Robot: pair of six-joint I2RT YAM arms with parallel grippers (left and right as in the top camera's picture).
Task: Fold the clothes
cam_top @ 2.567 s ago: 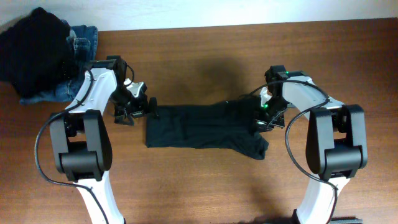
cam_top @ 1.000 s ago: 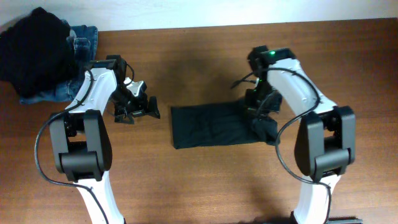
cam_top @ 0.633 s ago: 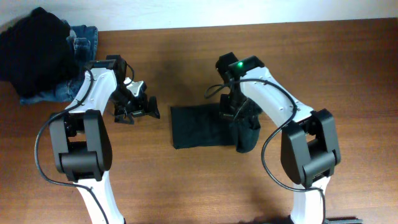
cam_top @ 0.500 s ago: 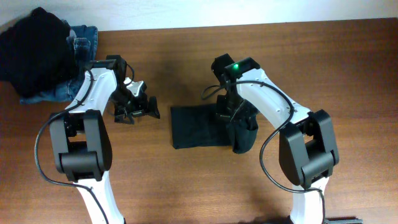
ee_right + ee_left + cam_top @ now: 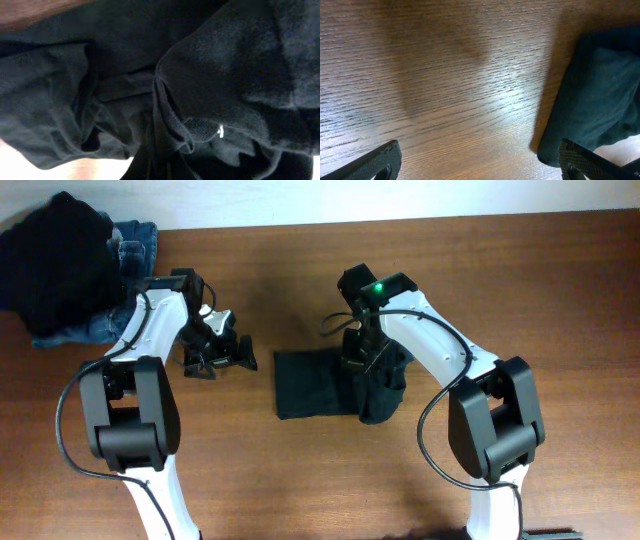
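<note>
The clothes are one very dark T-shirt (image 5: 312,385) lying partly folded in the middle of the table. My right gripper (image 5: 366,360) is shut on its right end, and a bunch of cloth (image 5: 384,392) hangs below it over the flat part. Dark folds of that cloth (image 5: 150,75) fill the right wrist view and hide the fingers. My left gripper (image 5: 220,362) stands open just above the wood, left of the shirt, and holds nothing. In the left wrist view the shirt's edge (image 5: 600,100) lies beside the right fingertip (image 5: 580,160).
A heap of black clothing (image 5: 55,260) and blue jeans (image 5: 135,242) lies at the table's back left corner. Bare brown wood (image 5: 540,290) surrounds the shirt. The table's far edge meets a pale wall (image 5: 300,200).
My right gripper has moved left with the shirt's right end, carrying it over the flat part. The shirt now looks shorter. The left arm has stayed still.
</note>
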